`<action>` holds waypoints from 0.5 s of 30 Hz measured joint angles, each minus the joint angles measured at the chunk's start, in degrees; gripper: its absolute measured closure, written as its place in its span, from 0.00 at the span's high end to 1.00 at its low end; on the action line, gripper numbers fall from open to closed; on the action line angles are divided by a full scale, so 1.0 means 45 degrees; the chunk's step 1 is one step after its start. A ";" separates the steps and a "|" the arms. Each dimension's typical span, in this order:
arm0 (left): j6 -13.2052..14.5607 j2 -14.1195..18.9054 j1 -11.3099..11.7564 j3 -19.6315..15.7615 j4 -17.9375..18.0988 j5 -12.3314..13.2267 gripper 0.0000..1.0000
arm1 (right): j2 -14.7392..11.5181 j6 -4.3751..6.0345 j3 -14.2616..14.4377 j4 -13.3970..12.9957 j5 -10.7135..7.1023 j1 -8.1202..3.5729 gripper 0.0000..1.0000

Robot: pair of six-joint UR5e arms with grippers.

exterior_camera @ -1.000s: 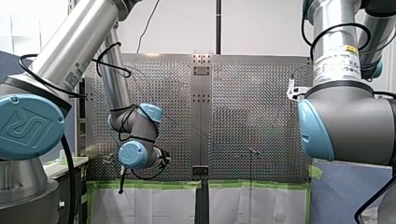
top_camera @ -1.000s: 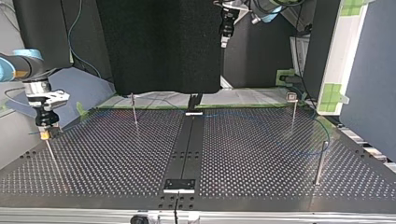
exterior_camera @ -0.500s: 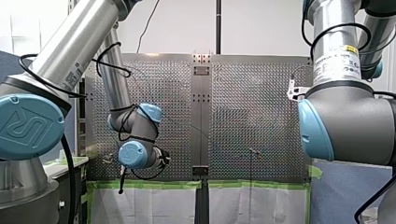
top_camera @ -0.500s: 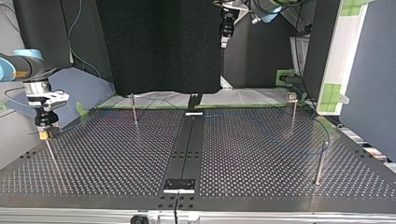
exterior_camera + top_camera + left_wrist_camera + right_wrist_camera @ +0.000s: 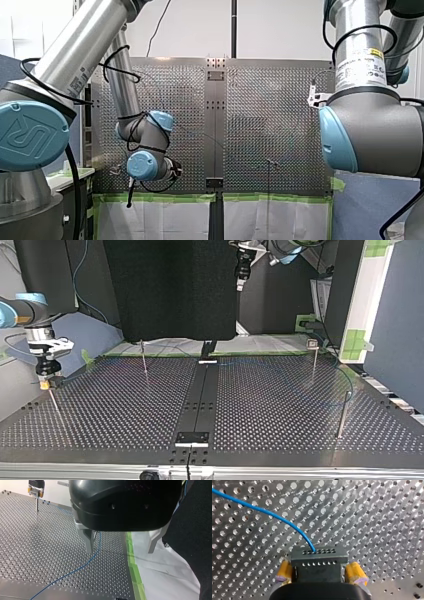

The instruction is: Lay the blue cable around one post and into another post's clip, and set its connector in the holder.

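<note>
Perforated metal table with thin posts. Blue cable lying loose across the plate and rising to the black connector, clamped between the yellow pads of my right gripper, just above a post at the top view's left. My left gripper raised beside the green tape, metal fingers spread wide, nothing between them.

The connector is partly hidden behind my right hand.

Open ctr of table btwn thin posts near edges.
</note>
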 joint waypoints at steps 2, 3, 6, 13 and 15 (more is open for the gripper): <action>0.0015 0.0000 0.0000 0.0000 -0.0004 0.0000 1.00 | 0.0002 -0.0001 -0.0001 -0.0009 0.0143 0.0004 1.00; 0.0018 0.0000 0.0000 0.0000 -0.0005 0.0000 1.00 | 0.0001 0.0000 -0.0001 -0.0014 0.0211 0.0008 1.00; 0.0024 0.0000 0.0002 0.0000 -0.0007 0.0000 1.00 | -0.0001 0.0000 0.0002 -0.0028 0.0370 0.0024 1.00; 0.0028 -0.0006 0.0002 0.0000 -0.0007 0.0000 1.00 | 0.0003 0.0000 0.0003 -0.0060 0.0447 0.0036 1.00; 0.0028 -0.0004 0.0002 0.0002 -0.0007 0.0000 1.00 | 0.0003 0.0000 0.0002 -0.0055 0.0451 0.0037 1.00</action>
